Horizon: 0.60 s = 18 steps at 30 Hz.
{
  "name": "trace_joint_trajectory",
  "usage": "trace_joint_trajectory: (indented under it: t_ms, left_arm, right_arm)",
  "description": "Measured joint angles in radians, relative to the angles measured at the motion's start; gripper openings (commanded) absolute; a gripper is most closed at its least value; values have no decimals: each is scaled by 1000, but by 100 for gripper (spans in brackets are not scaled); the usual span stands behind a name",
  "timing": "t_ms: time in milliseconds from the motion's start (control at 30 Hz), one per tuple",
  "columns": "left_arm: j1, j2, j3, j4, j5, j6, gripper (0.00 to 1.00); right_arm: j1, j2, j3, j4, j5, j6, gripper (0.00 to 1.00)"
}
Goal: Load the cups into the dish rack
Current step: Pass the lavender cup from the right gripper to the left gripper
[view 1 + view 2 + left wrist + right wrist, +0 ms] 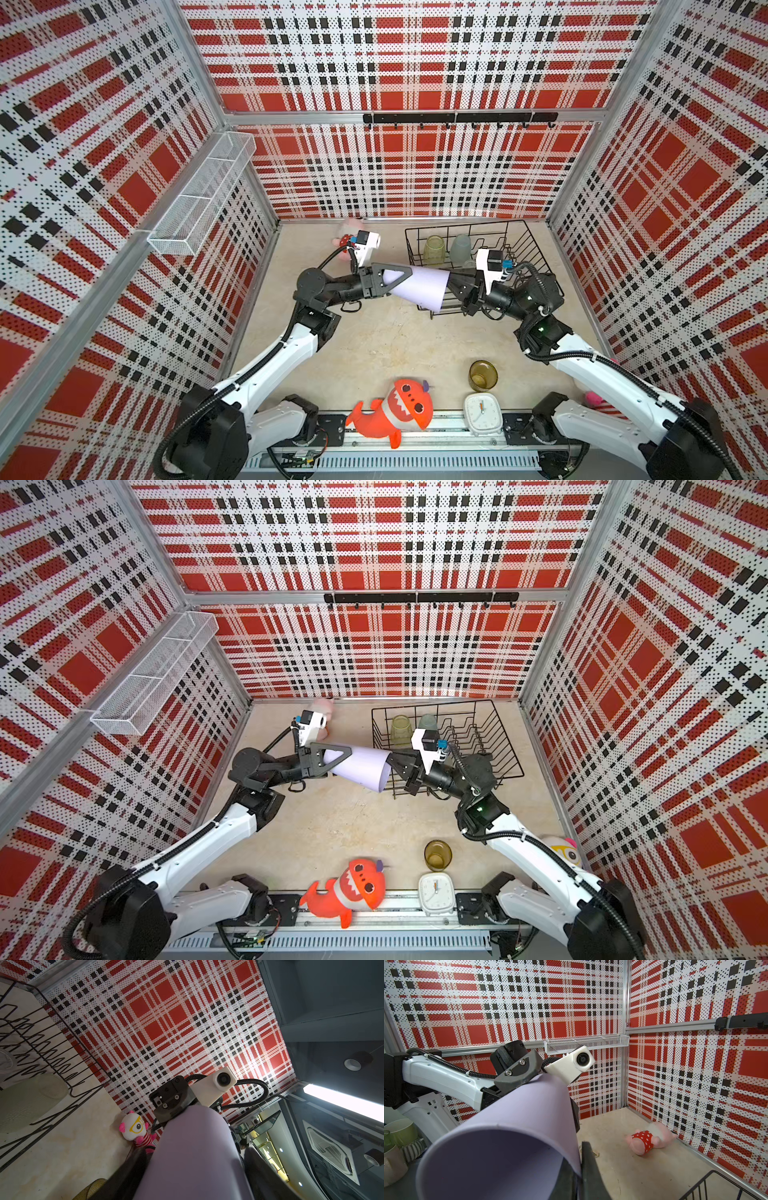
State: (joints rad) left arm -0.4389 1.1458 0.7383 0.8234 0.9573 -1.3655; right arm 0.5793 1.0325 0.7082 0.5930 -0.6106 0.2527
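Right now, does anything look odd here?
Yes: the lilac cup lies sideways in the air by the dish rack, the right end effector pinching its rim, the left end effector flanking its base.

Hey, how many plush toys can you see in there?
3. An orange shark plush lies at the front edge; a pink plush in red polka dots lies by the back wall; a white-and-pink plush with yellow glasses sits against the right wall. Others may be hidden.

Black rack [540,253]; lilac cup [419,286]; amber cup [483,375]; red-plaid walls [415,62].
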Motion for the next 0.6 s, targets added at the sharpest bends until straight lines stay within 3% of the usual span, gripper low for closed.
trace_joint_trajectory:
  t_ms: [200, 300, 400, 600]
  left_arm:
    - [3, 6, 0, 0, -1, 0, 63]
    - [9, 11, -1, 1, 0, 0, 60]
    - [22, 14, -6, 6, -2, 0, 57]
    - [58, 14, -36, 14, -21, 2, 56]
  right_arm:
    - [0, 6, 0, -4, 6, 0, 10]
    - [-3, 14, 0, -9, 26, 0, 29]
    - [-14, 19, -1, -18, 58, -5, 35]
    - [-20, 14, -7, -54, 156, -31, 63]
